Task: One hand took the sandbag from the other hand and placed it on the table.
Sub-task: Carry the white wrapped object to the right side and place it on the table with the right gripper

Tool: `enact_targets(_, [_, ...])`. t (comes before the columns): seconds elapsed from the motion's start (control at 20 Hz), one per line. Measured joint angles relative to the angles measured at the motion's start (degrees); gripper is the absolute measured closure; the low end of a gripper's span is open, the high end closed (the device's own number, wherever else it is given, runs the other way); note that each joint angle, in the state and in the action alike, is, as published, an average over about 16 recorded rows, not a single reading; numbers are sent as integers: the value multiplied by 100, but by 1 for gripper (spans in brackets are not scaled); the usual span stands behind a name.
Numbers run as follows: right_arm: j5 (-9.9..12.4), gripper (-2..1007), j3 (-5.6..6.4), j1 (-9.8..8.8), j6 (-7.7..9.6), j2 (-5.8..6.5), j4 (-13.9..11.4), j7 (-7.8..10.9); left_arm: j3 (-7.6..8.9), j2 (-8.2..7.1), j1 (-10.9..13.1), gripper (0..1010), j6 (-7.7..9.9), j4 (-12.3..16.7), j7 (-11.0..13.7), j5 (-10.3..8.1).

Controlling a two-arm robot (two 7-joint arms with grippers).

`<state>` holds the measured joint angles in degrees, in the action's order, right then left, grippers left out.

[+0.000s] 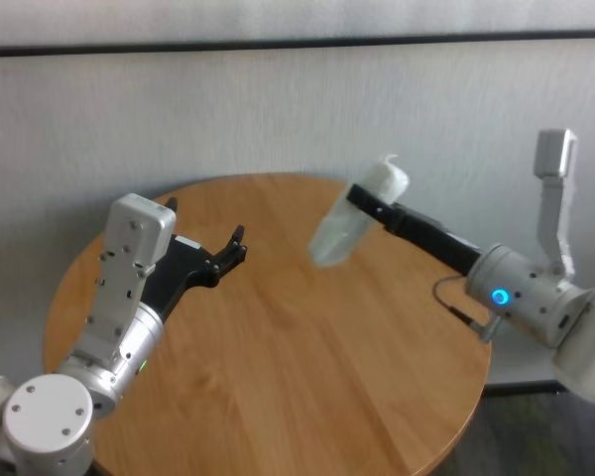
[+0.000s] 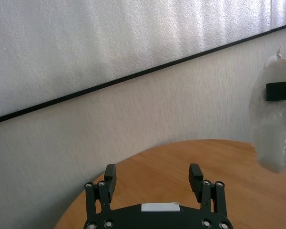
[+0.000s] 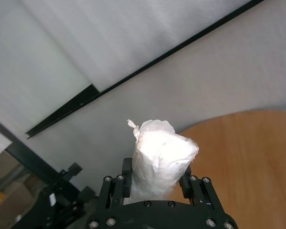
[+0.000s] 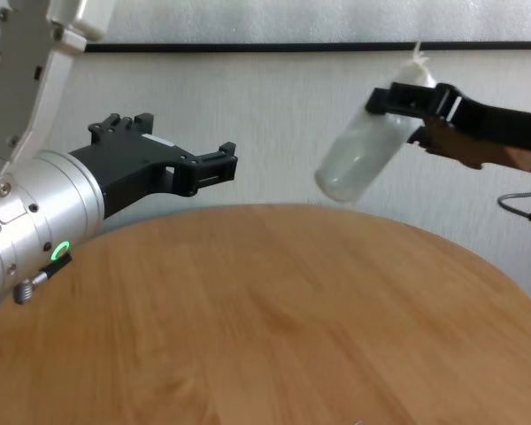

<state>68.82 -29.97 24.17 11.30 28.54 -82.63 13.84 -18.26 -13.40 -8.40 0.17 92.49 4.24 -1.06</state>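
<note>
Here the right gripper (image 4: 398, 99) clamps the sandbag (image 4: 363, 155) near its tied tip; the heavy body below its fingers could slip onto the table (image 4: 265, 319). The left gripper (image 4: 214, 162) stands spread, empty.

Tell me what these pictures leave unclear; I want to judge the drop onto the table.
- Right pincer fingertips: in the right wrist view the sandbag covers their inner sides.
- Sandbag's lower end: blurred in the head view and chest view, hidden in the right wrist view.
- Gap between sandbag and table: no view shows it side-on.
- Left pincer, open and empty: its base is cut off by the left wrist view's edge.
</note>
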Motion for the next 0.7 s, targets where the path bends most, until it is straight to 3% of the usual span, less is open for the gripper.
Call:
enact_targets(0.35, [-89,438,114,-18,291,204,-54,-608,-3,-3,-2,8,4,2,0,-3])
enact_targets(0.7, [-261,438,111,26,756,422,-86,-1171,-5,-5,-4,8,6,4,0,-5])
